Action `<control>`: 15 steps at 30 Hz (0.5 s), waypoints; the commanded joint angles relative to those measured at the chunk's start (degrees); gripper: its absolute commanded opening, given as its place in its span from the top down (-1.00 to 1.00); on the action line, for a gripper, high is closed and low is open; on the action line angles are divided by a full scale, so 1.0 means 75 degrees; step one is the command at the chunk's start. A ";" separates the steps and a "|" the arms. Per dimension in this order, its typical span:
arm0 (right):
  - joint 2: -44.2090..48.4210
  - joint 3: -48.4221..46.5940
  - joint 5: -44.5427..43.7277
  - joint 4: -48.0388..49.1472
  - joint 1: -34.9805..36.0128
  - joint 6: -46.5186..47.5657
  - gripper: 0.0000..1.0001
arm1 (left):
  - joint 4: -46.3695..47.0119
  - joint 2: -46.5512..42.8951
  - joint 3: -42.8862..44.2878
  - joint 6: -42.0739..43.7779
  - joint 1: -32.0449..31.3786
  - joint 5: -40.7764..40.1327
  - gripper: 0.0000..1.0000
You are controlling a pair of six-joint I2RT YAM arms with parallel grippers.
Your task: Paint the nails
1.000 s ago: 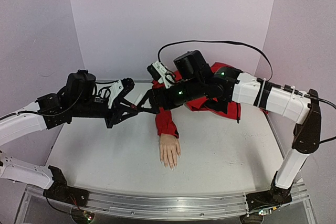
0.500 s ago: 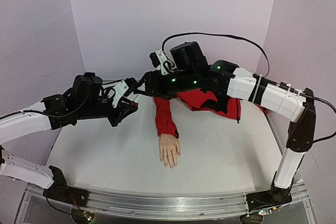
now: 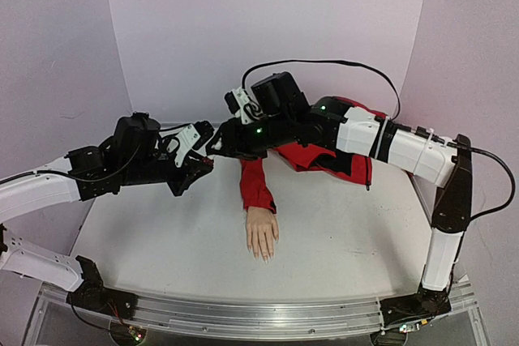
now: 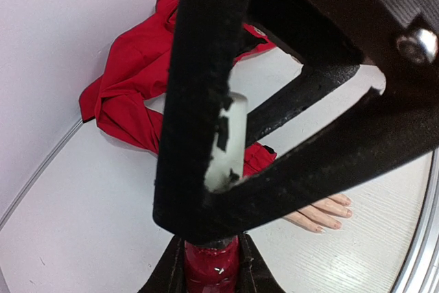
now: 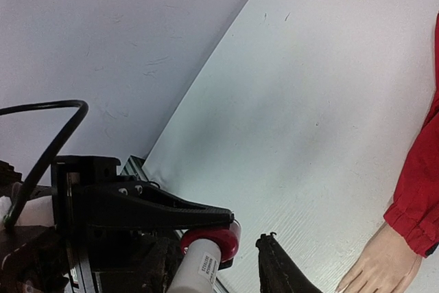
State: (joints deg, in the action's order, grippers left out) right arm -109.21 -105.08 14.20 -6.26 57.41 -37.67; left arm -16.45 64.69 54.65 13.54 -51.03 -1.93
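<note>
Far left in the overhead view, the left arm [image 3: 49, 188] reaches in over the white table [image 3: 162, 241] toward the back middle. Its left gripper [image 3: 203, 156] is clamped on a small dark-red polish bottle [image 5: 210, 239], which it holds up off the table. The left wrist view shows the red glass pinched between the two fingers at the bottom of the picture, with the white cap [image 4: 231, 138] pointing away from that camera.

Meeting it head-on from the other side, the right gripper [image 3: 220, 145] has its black fingers around that cap. In the left wrist view one finger's inner face lies against the cap. In the right wrist view one finger sits just beside the cap with a strip of table showing between them, and the other finger is hidden. Whether this grip has closed on the cap cannot be told.

Nearer the front edge and a little to the right, a mannequin hand [image 3: 262, 235] lies flat on the table, its fingers pointing toward the arm bases, well apart from both grippers. The nails [image 4: 335, 225] at its fingertips look pale pink in the left wrist view. A red sleeve [image 3: 256, 184] runs back from the wrist to a rumpled red garment [image 3: 324, 155] at the back right. That garment lies under the white right arm [image 3: 405, 151], above which a black cable [image 3: 324, 62] loops.
</note>
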 commanded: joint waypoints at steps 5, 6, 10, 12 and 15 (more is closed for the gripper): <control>-0.0137 -0.0486 0.0236 0.0032 -0.0001 0.0178 0.62 | 0.0415 -0.0021 0.0381 -0.0012 -0.0052 -0.0087 1.00; -0.0120 -0.0481 0.0261 0.0037 0.0007 0.0226 0.73 | 0.0419 -0.0026 0.0377 -0.0012 -0.0052 -0.0071 1.00; 0.0012 -0.0396 0.0723 0.0051 0.0007 0.0804 1.00 | 0.0401 -0.0124 0.0343 -0.0002 -0.0055 0.0425 1.00; 0.0152 -0.0305 0.1348 0.0046 0.0000 0.1673 1.00 | 0.0373 -0.0246 0.0301 0.0056 -0.0042 0.1064 1.00; 0.0517 0.0202 0.2957 -0.0041 -0.0010 0.3598 1.00 | -0.0033 -0.0437 0.0334 0.0369 0.0043 0.3169 1.00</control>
State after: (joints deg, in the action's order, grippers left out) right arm -109.97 -106.06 20.91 -7.27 56.93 -27.79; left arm -17.56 64.45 54.65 13.72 -50.76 2.48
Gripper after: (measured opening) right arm 0.139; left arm 0.205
